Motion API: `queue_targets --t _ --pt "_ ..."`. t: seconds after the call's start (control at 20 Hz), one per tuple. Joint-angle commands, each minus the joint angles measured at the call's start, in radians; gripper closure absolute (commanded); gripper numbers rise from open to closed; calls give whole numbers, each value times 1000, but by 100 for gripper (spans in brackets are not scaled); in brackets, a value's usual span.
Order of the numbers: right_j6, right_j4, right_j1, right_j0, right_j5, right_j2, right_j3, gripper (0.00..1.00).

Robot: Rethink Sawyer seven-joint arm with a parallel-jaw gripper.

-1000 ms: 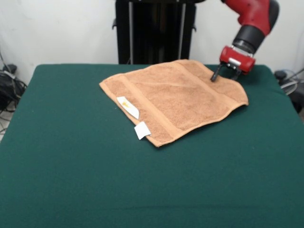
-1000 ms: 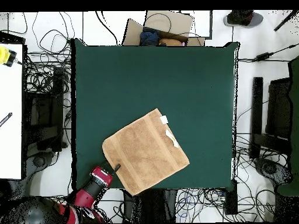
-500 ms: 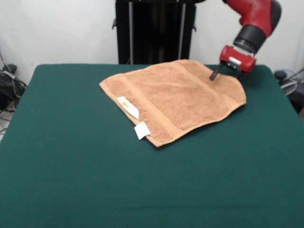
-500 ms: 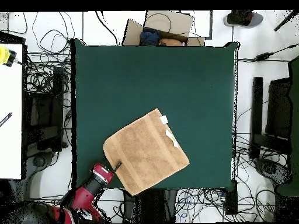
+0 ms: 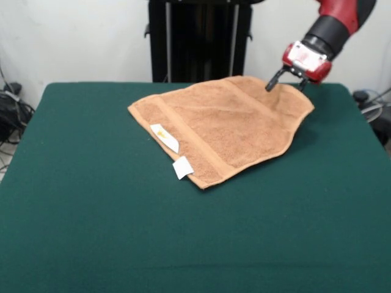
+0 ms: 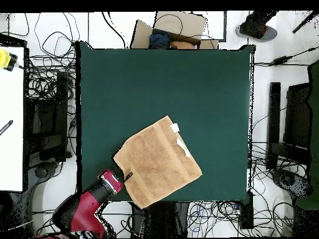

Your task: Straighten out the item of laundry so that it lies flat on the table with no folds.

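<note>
Front view, one moment. Item: towel (image 5: 224, 125), orange-tan terry, roughly square, set cornerwise on the dark green counter (image 5: 122, 232). Location: far half of the counter, right of centre; one corner points toward the near side, the opposite corner reaches the far edge. Condition: mostly spread; woven border bands visible along two opposite sides; surface gently rippled; the right-hand corner looks drawn inward and slightly raised beneath the arm's end. Attachments: two white tags (image 5: 165, 137) on the near-left edge, one lying on the cloth, the other (image 5: 182, 167) sticking out onto the green surface.

Equipment: red and black arm entering from the upper right; gripper (image 5: 286, 83) just above the towel's far-right corner, jaws parted, two dark tips pointing down at the cloth. Contact with the fabric: cannot tell.

Overhead view. Towel (image 6: 157, 163) lies in the counter's lower half, close to the bottom edge of the counter (image 6: 187, 81); tags (image 6: 180, 140) on its upper-right edge. Gripper (image 6: 124, 178) at the towel's lower-left corner, near the counter's left edge.

Surroundings: tangled cables (image 6: 50, 62) on the white floor around the counter; black stand (image 5: 198, 39) behind the far edge.
</note>
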Motion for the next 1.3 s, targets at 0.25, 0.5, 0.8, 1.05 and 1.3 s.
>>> queue_targets --t 0.25,0.5,0.8,1.05,1.3 --pt "-172 96 -153 -9 241 -17 -13 0" --pt "-81 47 -101 10 273 -30 -63 0" --pt "-33 83 -92 12 293 5 -100 0" --pt "-54 122 -96 5 303 30 -130 0" --pt "-117 199 -148 -13 332 52 -118 0"
